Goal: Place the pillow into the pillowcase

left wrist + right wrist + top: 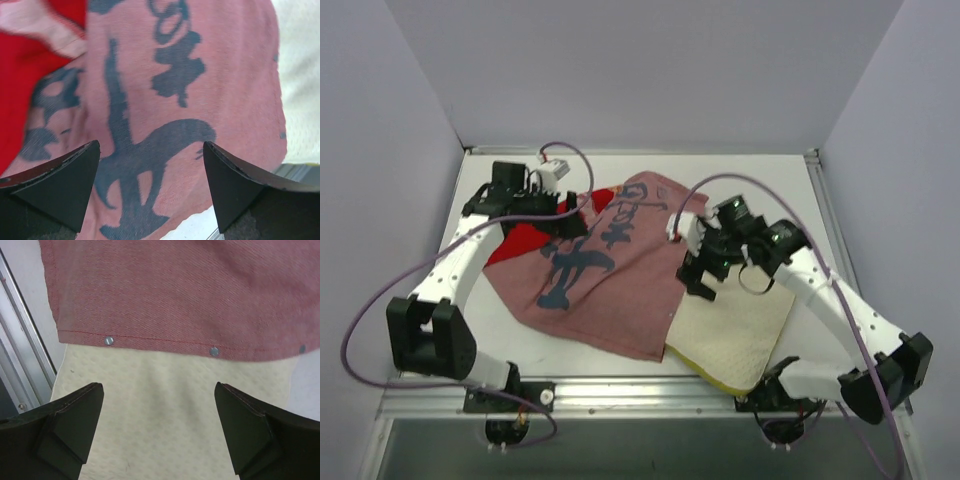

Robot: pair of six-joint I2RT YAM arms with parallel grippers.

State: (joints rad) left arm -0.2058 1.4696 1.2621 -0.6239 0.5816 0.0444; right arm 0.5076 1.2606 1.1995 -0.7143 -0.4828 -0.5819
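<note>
Pillowcase spread mid-worktop, dull pink side w/ dk-blue marks facing up, red bit showing at far left. Pillow at near right, far end covered by pillowcase hem; inside or just under, can't tell. Near end w/ yellow edge sticking out. Hem w/ metal snaps lying across pillow. L gripper spread wide above pink fabric, holding nothing. R gripper also spread wide, over pillow near hem, nothing between fingers.
</note>
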